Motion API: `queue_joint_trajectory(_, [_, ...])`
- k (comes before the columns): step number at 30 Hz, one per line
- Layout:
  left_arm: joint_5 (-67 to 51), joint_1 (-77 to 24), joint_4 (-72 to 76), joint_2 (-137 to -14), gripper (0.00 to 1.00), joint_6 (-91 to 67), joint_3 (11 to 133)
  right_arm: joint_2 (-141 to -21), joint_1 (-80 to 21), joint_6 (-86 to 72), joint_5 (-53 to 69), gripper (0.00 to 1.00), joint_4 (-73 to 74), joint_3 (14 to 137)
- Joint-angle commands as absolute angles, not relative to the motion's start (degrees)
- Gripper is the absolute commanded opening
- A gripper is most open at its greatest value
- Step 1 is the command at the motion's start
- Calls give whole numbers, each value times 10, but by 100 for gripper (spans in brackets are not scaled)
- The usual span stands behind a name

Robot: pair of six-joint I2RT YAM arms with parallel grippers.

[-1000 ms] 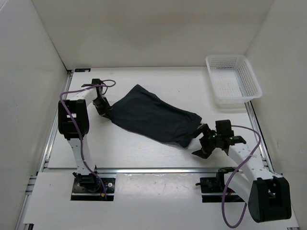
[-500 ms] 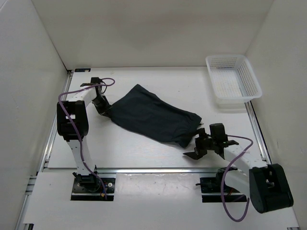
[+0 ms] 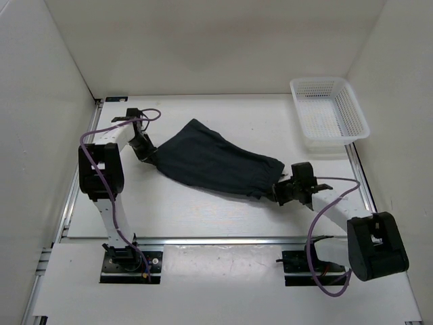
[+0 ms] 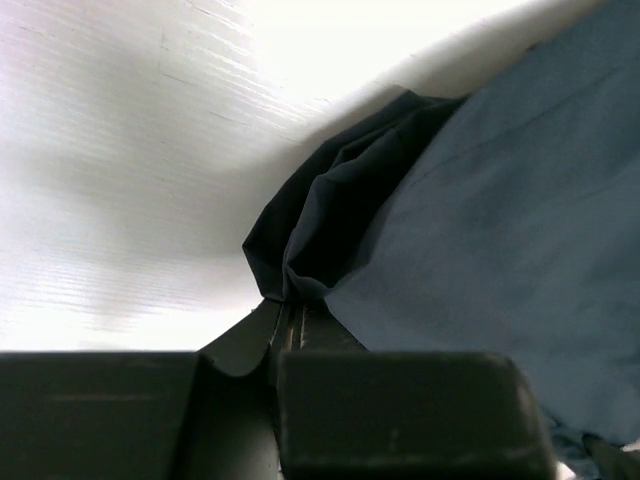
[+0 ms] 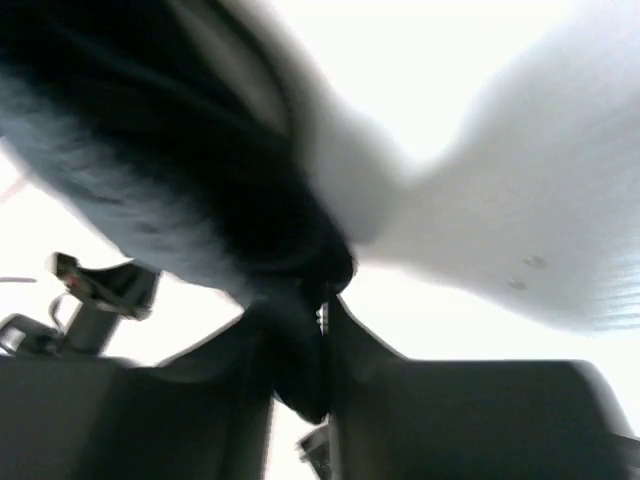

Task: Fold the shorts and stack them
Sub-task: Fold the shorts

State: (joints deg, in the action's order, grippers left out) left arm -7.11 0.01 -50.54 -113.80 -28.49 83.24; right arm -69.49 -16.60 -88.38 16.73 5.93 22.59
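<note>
The dark navy shorts (image 3: pixel 213 162) lie spread slantwise across the middle of the table. My left gripper (image 3: pixel 150 157) is shut on their left corner; in the left wrist view the jaws (image 4: pixel 285 300) pinch a bunched fold of the shorts (image 4: pixel 500 200). My right gripper (image 3: pixel 274 188) sits at the cloth's lower right corner. The right wrist view is blurred, but there the gripper (image 5: pixel 322 290) has its fingers drawn together on a dark edge of the shorts (image 5: pixel 150 130).
A white plastic mesh basket (image 3: pixel 335 140) stands at the back right corner. White walls close in the table on the left, back and right. Purple cables loop off both arms. A metal rail runs along the near edge.
My right gripper swung in from the front right, reached the lower right corner of the shorts and went from wide open to closed on it. The left gripper kept its hold.
</note>
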Motion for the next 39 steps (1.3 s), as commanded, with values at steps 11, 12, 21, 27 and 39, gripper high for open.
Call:
queue_joint_trajectory(11, [-134, 27, -616, -1117, 10, -285, 1124, -879, -47, -564, 127, 0, 283, 676])
queue_joint_trajectory(12, [-148, 27, -627, -1122, 10, -285, 1155, -893, -42, -549, 127, 0, 298, 750])
queue_joint_trajectory(21, [-153, 38, -614, -1039, 10, -290, 1103, -865, -62, -400, 139, 0, 353, 769])
queue_joint_trajectory(27, [-94, 43, -539, -869, 10, -310, 744, -842, -117, -233, 166, 0, 393, 665])
queue_joint_trajectory(39, [-48, 43, -525, -886, 75, -293, 707, -774, -120, -290, 48, 84, 454, 568])
